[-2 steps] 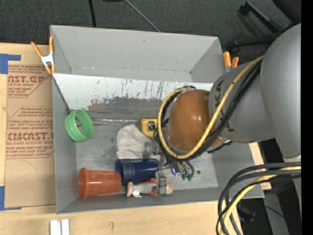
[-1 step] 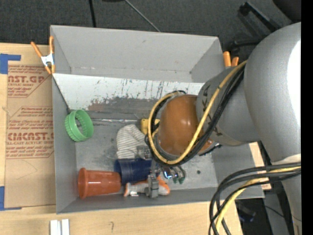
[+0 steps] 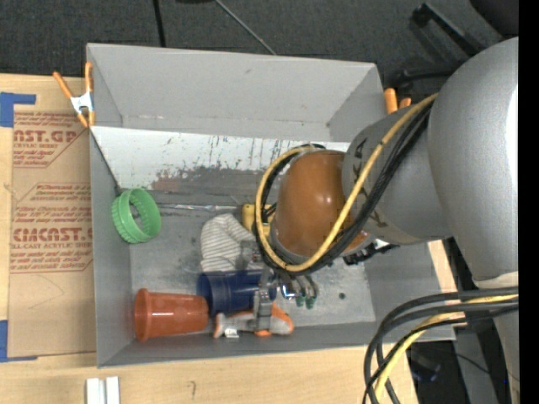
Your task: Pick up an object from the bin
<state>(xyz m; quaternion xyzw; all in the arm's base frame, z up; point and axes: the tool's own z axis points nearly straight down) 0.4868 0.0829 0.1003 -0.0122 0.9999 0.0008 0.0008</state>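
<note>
Jaws at right end of dark blue cup [image 3: 229,291].

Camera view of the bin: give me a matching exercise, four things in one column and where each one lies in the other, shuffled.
Things:
1. green ring
2. orange cup
3. dark blue cup
4. striped cloth

Places:
A. lower left of the view, on its side
B. middle of the floor, just above the blue cup
C. by the bin's left wall
D. directly right of the orange cup

Pairs: 1-C, 2-A, 3-D, 4-B
</note>
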